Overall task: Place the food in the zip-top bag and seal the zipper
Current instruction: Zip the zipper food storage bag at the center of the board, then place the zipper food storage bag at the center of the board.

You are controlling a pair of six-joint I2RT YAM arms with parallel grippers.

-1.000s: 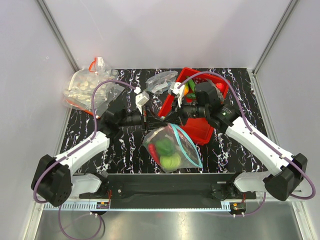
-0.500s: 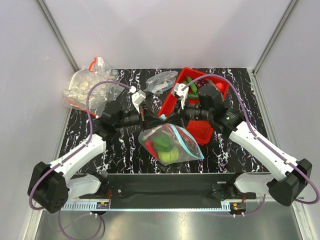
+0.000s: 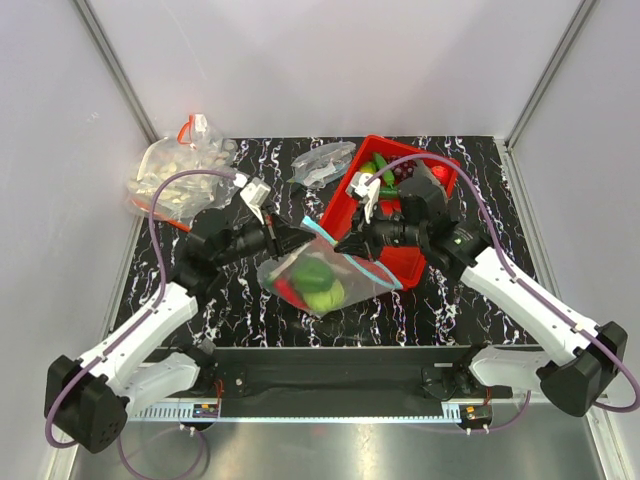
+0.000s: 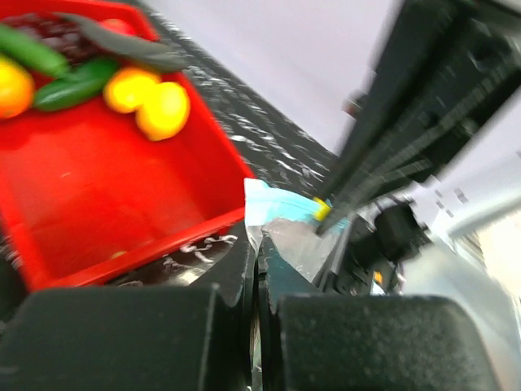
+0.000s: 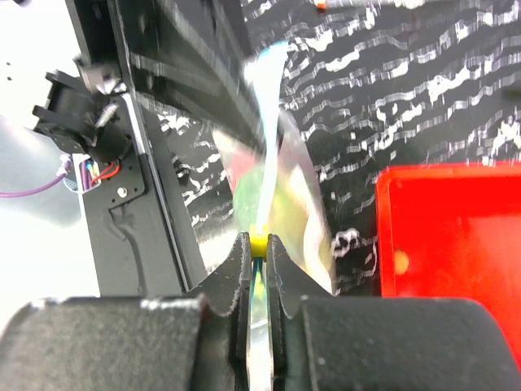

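Observation:
The clear zip-top bag (image 3: 318,280) hangs between my two grippers over the marbled table. Inside it lies the food: a dark green pepper (image 3: 313,271), a lime-green fruit (image 3: 326,294) and a red chilli (image 3: 285,290). My left gripper (image 3: 292,240) is shut on the bag's mouth at its left end (image 4: 259,257). My right gripper (image 3: 345,245) is shut on the zipper's small yellow slider (image 5: 258,243). The teal zipper (image 5: 269,122) runs away from my right fingers towards the left gripper, and shows as a teal strip (image 4: 281,208) in the left wrist view.
A red bin (image 3: 405,262) with more toy produce stands just right of the bag, under my right arm. A clear bag of white round pieces (image 3: 175,180) lies at the back left. Another small clear bag (image 3: 322,162) lies at the back middle.
The left gripper and the bag have shifted left, away from the red bin, and the bag has tilted. The left arm has drawn back to the left. Both grips stay shut.

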